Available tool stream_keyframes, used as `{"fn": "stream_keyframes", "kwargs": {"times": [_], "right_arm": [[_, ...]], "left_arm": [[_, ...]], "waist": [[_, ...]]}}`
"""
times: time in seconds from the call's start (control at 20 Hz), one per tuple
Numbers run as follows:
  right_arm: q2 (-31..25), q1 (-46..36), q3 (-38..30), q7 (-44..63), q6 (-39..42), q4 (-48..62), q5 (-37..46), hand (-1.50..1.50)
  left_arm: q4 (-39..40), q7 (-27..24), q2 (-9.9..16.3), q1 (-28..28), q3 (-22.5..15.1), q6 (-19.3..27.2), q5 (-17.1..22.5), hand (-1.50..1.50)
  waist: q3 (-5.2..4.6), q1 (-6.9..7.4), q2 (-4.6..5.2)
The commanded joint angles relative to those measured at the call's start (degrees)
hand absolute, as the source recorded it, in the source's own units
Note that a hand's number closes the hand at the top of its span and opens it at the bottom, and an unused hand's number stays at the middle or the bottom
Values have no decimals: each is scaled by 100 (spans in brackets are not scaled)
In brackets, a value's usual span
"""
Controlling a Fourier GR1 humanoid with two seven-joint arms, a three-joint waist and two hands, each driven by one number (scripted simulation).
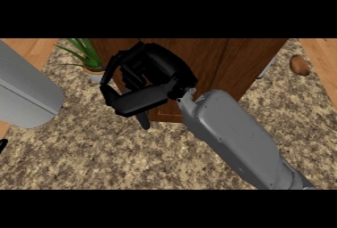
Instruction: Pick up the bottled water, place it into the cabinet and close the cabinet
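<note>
Bottled water cannot be made out anywhere in the head view; whether it sits behind the right hand cannot be told. Cabinet, of dark reddish-brown wood with vertical grain, stands at the far edge of the speckled granite counter, about midway along that edge. Right hand, black, lies over the cabinet's left part, its fingers curled inward; nothing is visible inside the curl, and one finger points down over the counter just in front of the cabinet's near edge. Right forearm, grey, runs from the counter's near right part up to the hand. A tall grey object stands at the counter's left; only a black bit of the left hand is in view. Potted plant with green blades stands at the far left, beside the cabinet. A brown rounded object lies at the counter's far right corner.
</note>
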Motion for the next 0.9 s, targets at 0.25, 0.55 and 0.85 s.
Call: {"fn": "stream_keyframes", "kwargs": {"times": [0.25,0.55,0.85], "right_arm": [[-578,70,-591,-692,52,753,493,150],[-664,-445,-877,-628,-252,964,644,-150],[-650,-511,-941,-614,-215,1002,597,-150]], "left_arm": [[-14,158,-90,-16,81,-115,-76,-150],[-241,360,-59,-142,132,24,-10,-150],[-198,485,-194,-344,-25,62,-65,-150]], "waist": [[20,-68,71],[20,-39,86],[16,-89,93]]}}
